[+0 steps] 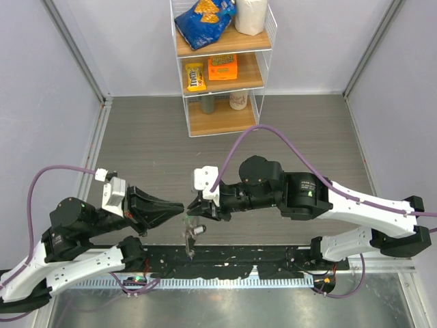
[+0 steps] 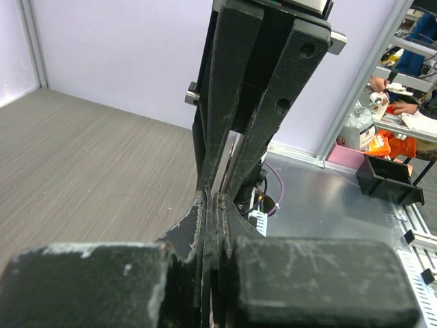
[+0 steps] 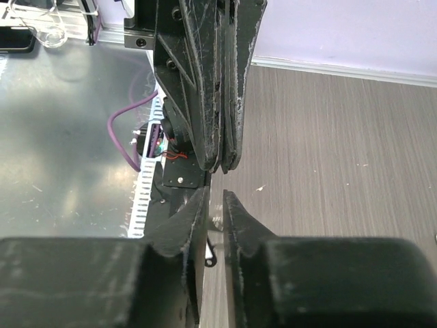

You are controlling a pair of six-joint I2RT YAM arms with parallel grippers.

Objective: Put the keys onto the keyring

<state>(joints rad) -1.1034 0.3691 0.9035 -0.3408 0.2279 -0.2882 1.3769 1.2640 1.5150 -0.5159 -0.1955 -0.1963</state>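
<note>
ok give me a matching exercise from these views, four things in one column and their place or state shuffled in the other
Things
1. blue bag
2. orange box
3. left gripper
4. pale cup

Place or state
a. middle shelf
b. shut
c. bottom shelf
d. top shelf

Pairs: 1-d, 2-a, 3-b, 4-c
</note>
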